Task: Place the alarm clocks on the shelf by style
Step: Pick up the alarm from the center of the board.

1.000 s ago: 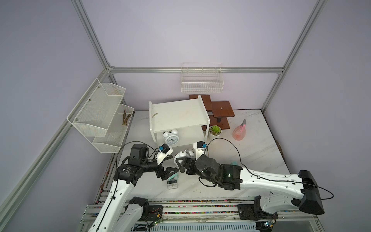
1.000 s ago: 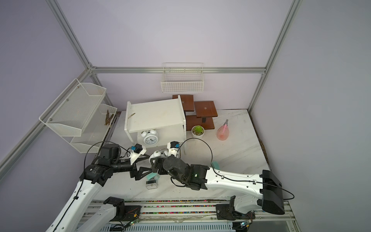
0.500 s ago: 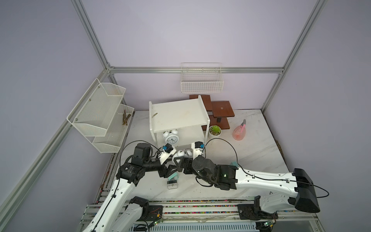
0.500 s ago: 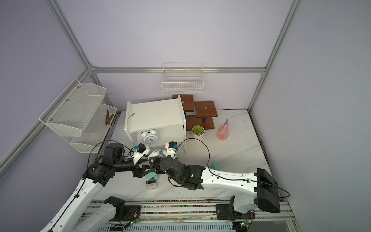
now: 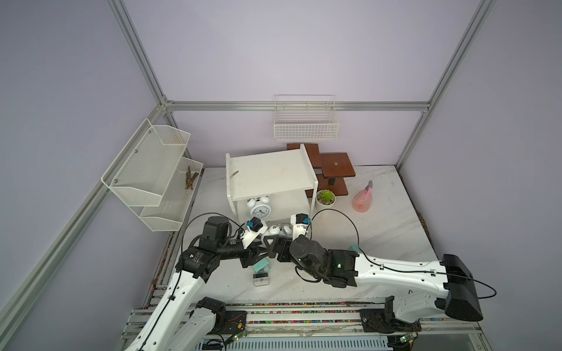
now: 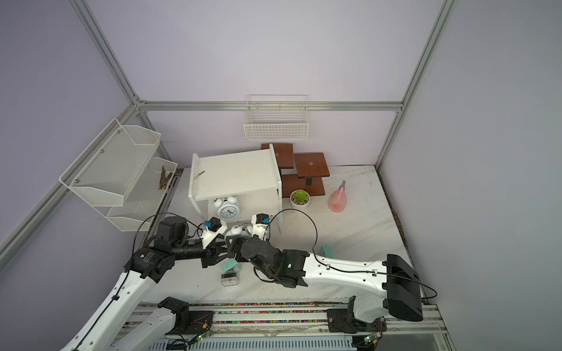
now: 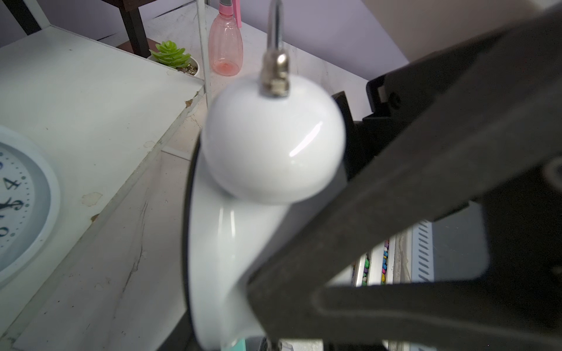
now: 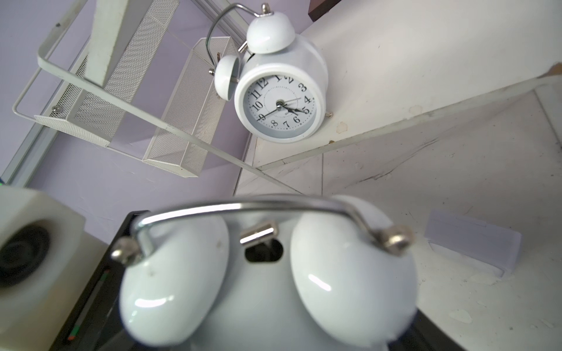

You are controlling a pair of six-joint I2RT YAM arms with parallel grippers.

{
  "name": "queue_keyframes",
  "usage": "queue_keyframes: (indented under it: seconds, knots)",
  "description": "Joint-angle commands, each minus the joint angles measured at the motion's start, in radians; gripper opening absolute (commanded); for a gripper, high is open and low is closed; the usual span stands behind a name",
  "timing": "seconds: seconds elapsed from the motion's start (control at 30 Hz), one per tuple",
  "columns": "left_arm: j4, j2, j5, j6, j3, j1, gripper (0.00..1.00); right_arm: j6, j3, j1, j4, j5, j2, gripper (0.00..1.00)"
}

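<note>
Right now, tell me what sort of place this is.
Probably a robot lab test cell: an aluminium frame with lilac panels encloses the table, two white robot arms are mounted at its front edge, and household props like the shelf and spray bottle are staged on it.

Mostly white, few accents.
Glossy white twin-bell clock [image 8: 267,288], mint-green block [image 5: 260,266], pink spray bottle [image 5: 362,202], brown stepped stand [image 5: 337,165], grey-veined white table [image 5: 389,231].
</note>
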Motion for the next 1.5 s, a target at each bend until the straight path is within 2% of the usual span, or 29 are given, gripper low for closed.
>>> queue_keyframes:
  seconds: [0.0,0.13,0.5,0.77,1.07,1.37,1.47]
  knots:
    - [0.016,0.0,-0.01,-0.039,0.029,0.001,0.24,-0.013,0.0,0.009,0.1,0.032,-0.014,0.9]
    - [0.016,0.007,-0.02,-0.057,0.033,0.0,0.23,0.015,-0.052,0.033,0.16,0.098,-0.027,0.99]
    - [0.019,0.011,-0.016,-0.075,0.034,0.0,0.22,0.065,-0.212,0.065,0.433,0.227,-0.024,0.99]
    - [0.021,0.008,-0.012,-0.076,0.032,0.0,0.23,0.042,-0.205,0.068,0.531,0.234,0.038,0.99]
    - [0.018,0.004,-0.012,-0.075,0.031,0.001,0.23,0.067,-0.184,0.068,0.523,0.213,0.084,0.99]
    - [0.016,0.002,-0.009,-0.07,0.029,0.0,0.27,0.065,-0.207,0.068,0.554,0.214,0.092,0.83]
    - [0.015,0.001,-0.009,-0.066,0.026,0.0,0.33,0.045,-0.224,0.068,0.568,0.223,0.08,0.78]
